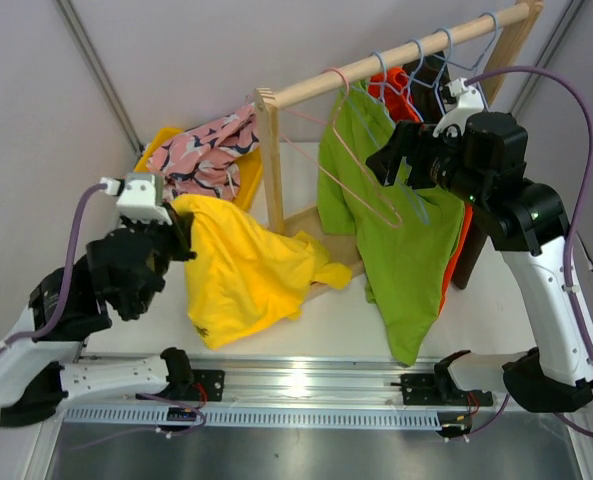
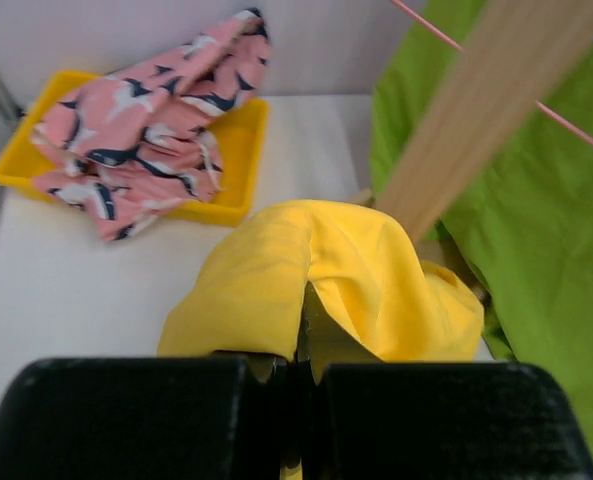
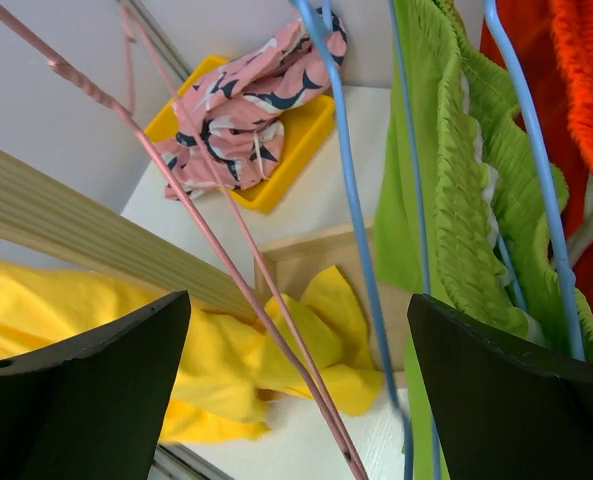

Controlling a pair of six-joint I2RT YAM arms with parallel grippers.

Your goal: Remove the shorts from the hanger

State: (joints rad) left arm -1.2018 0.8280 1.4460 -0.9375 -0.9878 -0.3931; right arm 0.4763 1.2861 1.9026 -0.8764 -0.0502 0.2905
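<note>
My left gripper (image 1: 181,232) is shut on the waist of the yellow shorts (image 1: 246,270), which drape down onto the table; the left wrist view shows the cloth (image 2: 316,270) pinched between the jaws (image 2: 301,370). The pink patterned shorts (image 1: 211,150) lie in a yellow bin (image 1: 248,185). The lime green shorts (image 1: 396,240) hang on a blue hanger (image 3: 351,200), with orange shorts (image 1: 388,90) and dark shorts (image 1: 426,85) behind. My right gripper (image 1: 391,160) is open and empty (image 3: 301,370), with the bare pink hanger (image 3: 226,220) between its fingers.
The wooden rack's rail (image 1: 396,60) runs from centre to the upper right, with its post (image 1: 269,160) and base frame (image 1: 316,215) beside the yellow shorts. Several hangers crowd the rail's right end. The metal rail (image 1: 306,385) runs along the near edge.
</note>
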